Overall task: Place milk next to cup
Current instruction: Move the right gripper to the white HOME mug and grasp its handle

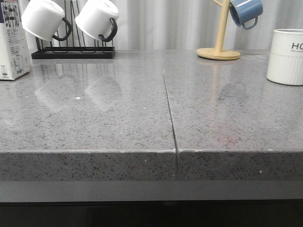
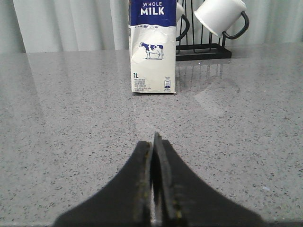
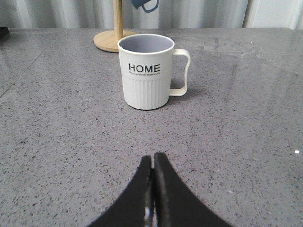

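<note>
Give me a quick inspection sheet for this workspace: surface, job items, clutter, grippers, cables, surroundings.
Surface: grey speckled stone counter, glossy, one seam running front to back near the middle.
Job's things: milk carton upright at far left, ungripped; HOME cup upright at far right, empty as far as visible. The two stand far apart.
Clutter: black rack with two white mugs back left; wooden mug tree holding a blue mug back right.
Grippers: left gripper shut, empty, facing the carton; right gripper shut, empty, facing the cup.
Cables: nothing seen.
Surroundings: pale curtain behind the counter.
</note>
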Action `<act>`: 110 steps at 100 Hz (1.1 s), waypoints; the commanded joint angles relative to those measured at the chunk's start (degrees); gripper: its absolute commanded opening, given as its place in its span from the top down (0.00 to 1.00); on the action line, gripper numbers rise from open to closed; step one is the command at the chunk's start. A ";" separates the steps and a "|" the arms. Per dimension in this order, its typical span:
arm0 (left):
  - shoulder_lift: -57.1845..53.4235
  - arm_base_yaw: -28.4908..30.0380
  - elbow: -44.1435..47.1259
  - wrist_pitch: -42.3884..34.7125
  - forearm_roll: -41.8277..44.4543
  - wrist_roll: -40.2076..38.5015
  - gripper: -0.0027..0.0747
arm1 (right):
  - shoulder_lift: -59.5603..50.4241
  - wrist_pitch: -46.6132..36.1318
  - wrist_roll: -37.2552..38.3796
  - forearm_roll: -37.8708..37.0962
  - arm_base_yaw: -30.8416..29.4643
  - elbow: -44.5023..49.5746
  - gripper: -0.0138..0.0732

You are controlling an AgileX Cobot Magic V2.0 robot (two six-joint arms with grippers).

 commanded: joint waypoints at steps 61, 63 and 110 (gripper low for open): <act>-1.79 0.20 2.59 -4.57 -0.10 -0.20 0.99 | 37.66 -44.91 0.00 4.18 -1.44 -2.22 0.54; -1.79 0.20 2.59 -4.57 -0.10 -0.20 0.99 | 39.10 -45.88 0.00 4.18 -1.70 -2.41 0.54; -1.79 0.20 2.59 -4.57 -0.10 -0.20 0.99 | 62.59 -58.28 0.00 4.12 -4.27 -13.13 0.54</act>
